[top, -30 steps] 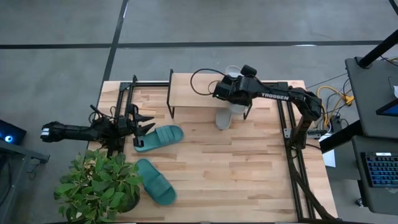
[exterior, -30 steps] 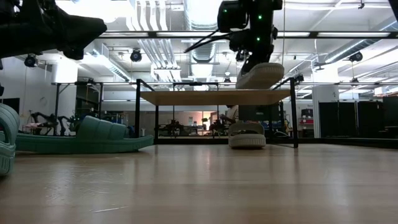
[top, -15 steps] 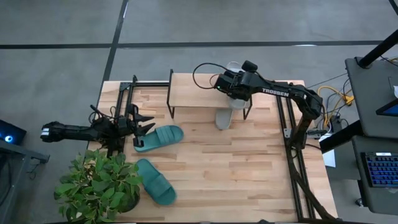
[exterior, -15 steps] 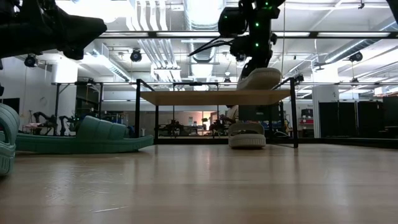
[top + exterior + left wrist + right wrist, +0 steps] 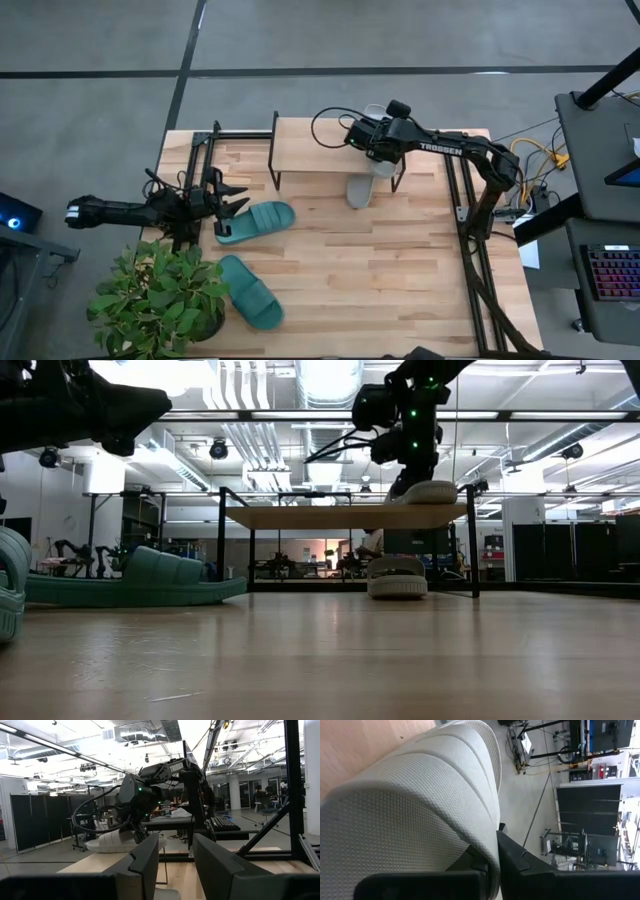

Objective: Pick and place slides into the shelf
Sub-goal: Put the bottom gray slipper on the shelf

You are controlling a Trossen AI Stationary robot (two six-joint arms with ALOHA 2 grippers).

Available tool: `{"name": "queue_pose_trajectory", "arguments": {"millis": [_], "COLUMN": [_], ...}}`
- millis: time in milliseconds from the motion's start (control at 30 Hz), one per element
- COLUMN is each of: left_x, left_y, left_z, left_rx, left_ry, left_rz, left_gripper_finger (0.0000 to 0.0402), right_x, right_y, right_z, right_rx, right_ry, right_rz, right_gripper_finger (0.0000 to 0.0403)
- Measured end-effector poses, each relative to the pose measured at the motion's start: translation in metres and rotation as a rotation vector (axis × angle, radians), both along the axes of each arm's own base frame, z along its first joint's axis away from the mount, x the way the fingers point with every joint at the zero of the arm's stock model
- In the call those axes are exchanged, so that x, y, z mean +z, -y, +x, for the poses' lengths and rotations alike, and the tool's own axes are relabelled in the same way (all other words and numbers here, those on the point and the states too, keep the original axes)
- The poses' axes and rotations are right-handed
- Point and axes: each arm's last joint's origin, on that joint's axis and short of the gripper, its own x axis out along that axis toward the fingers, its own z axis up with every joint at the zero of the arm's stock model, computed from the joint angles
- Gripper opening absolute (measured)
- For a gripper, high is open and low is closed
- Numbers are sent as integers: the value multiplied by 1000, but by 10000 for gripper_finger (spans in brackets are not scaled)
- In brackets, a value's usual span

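My right gripper (image 5: pixel 372 140) is over the right end of the shelf (image 5: pixel 310 140), shut on a light grey slide (image 5: pixel 428 492) that lies level on the shelf's board top (image 5: pixel 330 517). A second grey slide (image 5: pixel 358 190) rests sole-down on the table at the shelf's near right leg. Two teal slides (image 5: pixel 255 220) (image 5: pixel 250 292) lie on the table's left half. My left gripper (image 5: pixel 230 205) hangs open above the left end of the farther teal slide, touching nothing. My right gripper pinches the grey slide between its two fingers at the side edge of the broad textured strap (image 5: pixel 487 835). It comes from above, slanting down. The slide's sole lies on the right end of the shelf's board, about level.
A potted plant (image 5: pixel 160 295) stands at the table's near left corner, beside the nearer teal slide. Black frame rails run along the table's left (image 5: pixel 200 160) and right (image 5: pixel 465 215) sides. The middle and near right of the tabletop show bare wood.
My right gripper has moved down and a little toward the far edge, still shut on the grey slide. The slide, held tilted above the shelf a second ago, now lies level on the board's right end.
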Motion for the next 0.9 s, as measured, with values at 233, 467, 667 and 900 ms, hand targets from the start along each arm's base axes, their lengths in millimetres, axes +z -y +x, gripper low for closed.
{"name": "queue_pose_trajectory", "arguments": {"millis": [233,467,667,900], "left_x": [0,-2,-2,-2], "left_y": [0,0,0,0], "left_z": [0,0,1,1], "left_rx": [0,0,0,0], "left_ry": [0,-18,-20,-20], "left_rz": [0,1,1,1], "left_gripper_finger": [107,107,107,107], "right_x": [-1,-1,-1,-1], "right_y": [1,1,1,1], "right_z": [-2,-2,-2,-3], "right_rx": [-8,-3,2,5], "right_ry": [-1,-21,-26,-15], "right_rz": [-3,-5,3,20], "right_gripper_finger": [9,9,9,16]}}
